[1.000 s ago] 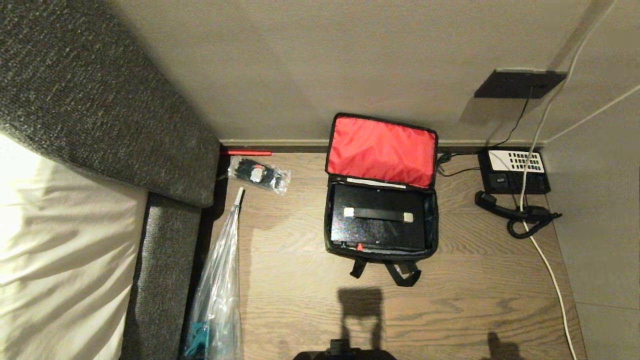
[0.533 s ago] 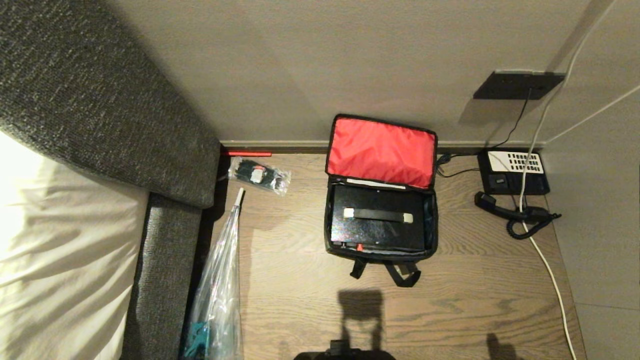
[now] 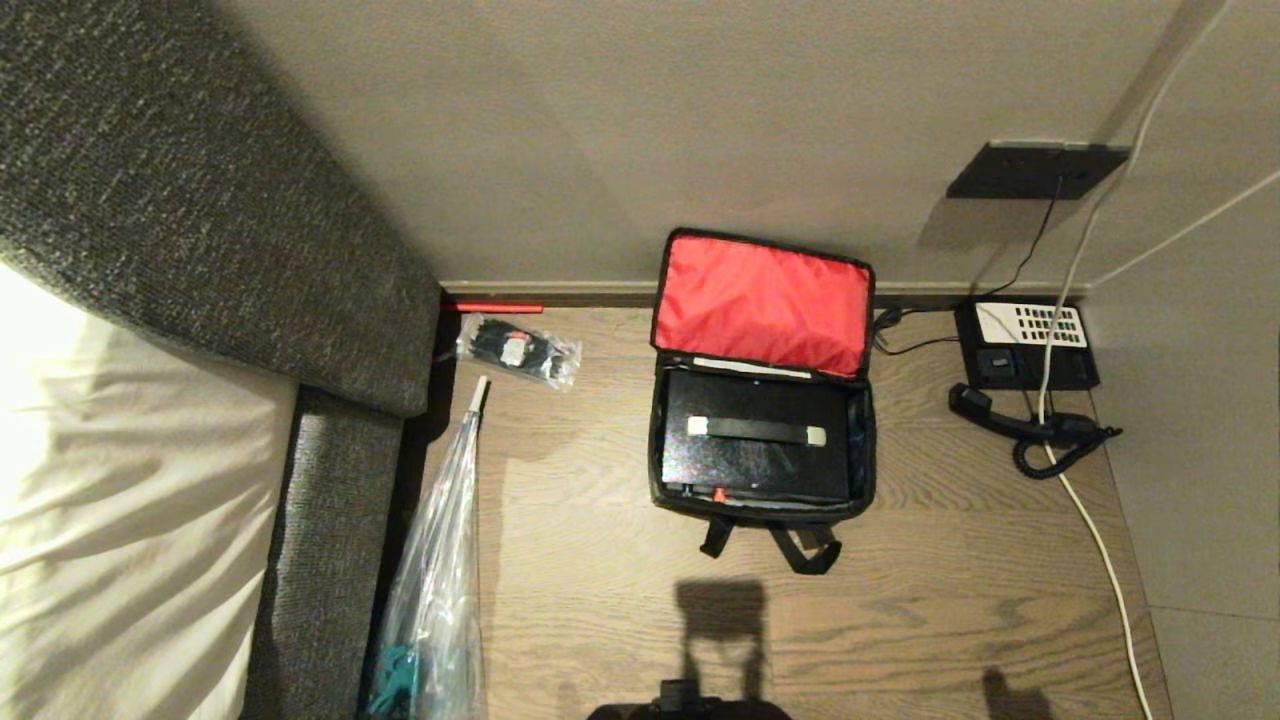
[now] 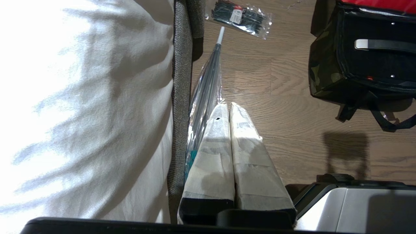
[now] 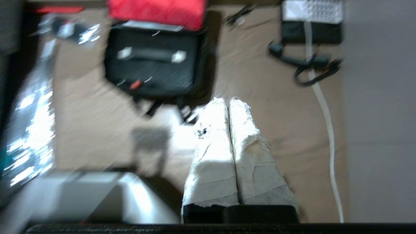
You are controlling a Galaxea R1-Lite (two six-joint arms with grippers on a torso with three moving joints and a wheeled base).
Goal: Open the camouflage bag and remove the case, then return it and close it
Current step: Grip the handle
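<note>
The camouflage bag [image 3: 655,465] lies open on the wooden floor by the wall, its red-lined lid [image 3: 762,302] propped up against the wall. Inside it sits the black case [image 3: 757,465], flat, with a black handle [image 3: 757,431] on top. Neither gripper shows in the head view. In the left wrist view my left gripper [image 4: 229,105] is shut and empty, hanging above the floor well to the left of the bag [image 4: 321,74]. In the blurred right wrist view my right gripper [image 5: 228,100] is shut and empty, above the floor in front of the bag [image 5: 209,61] and the case [image 5: 156,73].
A black telephone [image 3: 1025,345] with its handset [image 3: 1010,420] off lies right of the bag, and a white cable [image 3: 1100,540] runs past it. A small clear packet [image 3: 518,348] and a folded clear umbrella lie left, beside a grey upholstered bed [image 3: 200,220].
The small shadow at the lower right of the floor has shifted slightly right. The bag, lid and case lie as before.
</note>
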